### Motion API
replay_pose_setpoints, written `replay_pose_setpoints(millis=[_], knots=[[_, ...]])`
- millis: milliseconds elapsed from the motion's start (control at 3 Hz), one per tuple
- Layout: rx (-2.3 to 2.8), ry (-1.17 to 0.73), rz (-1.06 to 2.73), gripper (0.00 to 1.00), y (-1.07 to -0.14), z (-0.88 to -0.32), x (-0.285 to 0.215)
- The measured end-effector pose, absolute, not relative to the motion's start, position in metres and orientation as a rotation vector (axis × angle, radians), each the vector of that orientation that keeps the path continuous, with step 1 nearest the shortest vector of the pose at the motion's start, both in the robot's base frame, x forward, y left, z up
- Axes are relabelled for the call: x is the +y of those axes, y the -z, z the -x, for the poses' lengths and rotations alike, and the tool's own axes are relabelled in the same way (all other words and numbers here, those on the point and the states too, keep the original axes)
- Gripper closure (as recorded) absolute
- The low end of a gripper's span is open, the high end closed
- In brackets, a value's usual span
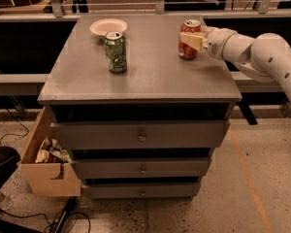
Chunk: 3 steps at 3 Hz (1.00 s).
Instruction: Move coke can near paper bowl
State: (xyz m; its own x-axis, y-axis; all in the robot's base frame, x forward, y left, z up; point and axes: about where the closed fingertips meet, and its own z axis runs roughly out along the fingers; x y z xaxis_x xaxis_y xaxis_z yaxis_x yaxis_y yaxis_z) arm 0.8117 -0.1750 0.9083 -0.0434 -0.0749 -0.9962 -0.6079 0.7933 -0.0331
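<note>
The coke can (pixel 186 52), red with a silver top, stands upright on the grey cabinet top near the back right. My gripper (pixel 188 41) reaches in from the right on the white arm. Its cream fingers (pixel 192 41) sit across the can's middle and are closing on it. The can's base still looks to be resting on the surface. The paper bowl (pixel 108 26), white and shallow, sits at the back left of the cabinet top, well away from the coke can.
A green can (pixel 116 52) stands upright just in front of the bowl. The cabinet top (pixel 155 76) has drawers below. An open cardboard box (pixel 46 161) with clutter stands low on the left. Rails run behind the cabinet.
</note>
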Motion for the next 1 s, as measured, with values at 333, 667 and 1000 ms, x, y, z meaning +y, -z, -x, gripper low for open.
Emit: replay_pose_setpoints(millis=[333,667,1000], knots=[[1.574,-0.476,0.566,1.00,-0.907,-0.813,-0.169],[1.574,-0.476,0.566,1.00,-0.908,-0.813,-0.169],[1.538,-0.493,0.580,1.00,-0.919,-0.819,-0.163]])
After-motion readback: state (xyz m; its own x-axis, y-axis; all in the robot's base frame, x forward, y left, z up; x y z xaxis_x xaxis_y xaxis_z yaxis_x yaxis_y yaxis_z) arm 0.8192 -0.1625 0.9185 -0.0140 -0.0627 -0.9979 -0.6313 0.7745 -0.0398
